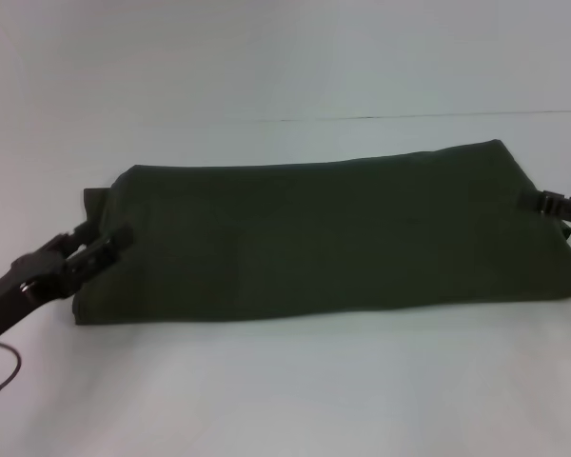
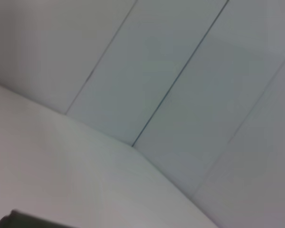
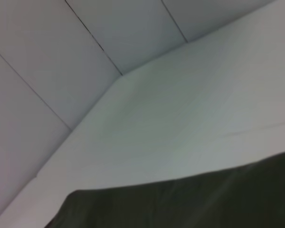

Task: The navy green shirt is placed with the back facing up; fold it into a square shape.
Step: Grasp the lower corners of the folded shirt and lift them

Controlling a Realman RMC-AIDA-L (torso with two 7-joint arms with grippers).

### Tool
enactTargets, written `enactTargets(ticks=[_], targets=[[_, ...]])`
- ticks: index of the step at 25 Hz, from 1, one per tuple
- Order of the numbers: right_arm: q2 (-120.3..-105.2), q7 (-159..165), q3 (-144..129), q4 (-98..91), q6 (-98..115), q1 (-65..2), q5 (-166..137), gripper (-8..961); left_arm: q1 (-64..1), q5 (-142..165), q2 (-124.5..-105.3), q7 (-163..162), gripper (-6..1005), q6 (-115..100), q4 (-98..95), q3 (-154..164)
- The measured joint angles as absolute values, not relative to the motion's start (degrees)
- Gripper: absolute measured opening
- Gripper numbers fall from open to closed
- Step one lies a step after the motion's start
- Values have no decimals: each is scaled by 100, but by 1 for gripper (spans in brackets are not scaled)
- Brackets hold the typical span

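The navy green shirt (image 1: 333, 238) lies across the white table as a long, wide band, doubled over along its length. My left gripper (image 1: 99, 244) is at the band's left end, open at the fabric edge there. At the right end, my right gripper (image 1: 548, 202) reaches in from the side and is open at the shirt's edge. A small dark corner of the shirt (image 2: 23, 221) shows in the left wrist view. A broad stretch of the shirt (image 3: 190, 204) fills the low part of the right wrist view. Neither wrist view shows its own fingers.
The white table (image 1: 295, 390) runs bare in front of the shirt and behind it up to a white panelled wall (image 1: 266, 57). A dark cable loop (image 1: 5, 371) hangs under my left arm at the near left.
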State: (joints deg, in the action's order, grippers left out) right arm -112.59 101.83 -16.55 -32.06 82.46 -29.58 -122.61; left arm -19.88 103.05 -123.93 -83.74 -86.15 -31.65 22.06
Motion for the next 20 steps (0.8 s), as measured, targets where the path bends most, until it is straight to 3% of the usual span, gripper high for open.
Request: enactTargets(ticks=[20], targets=[[-11118, 10818, -1702, -3257, 7927, -2826, -12657, 703, -1778, 10796, -12389, -8204, 873, -7443, -3014, 2404]])
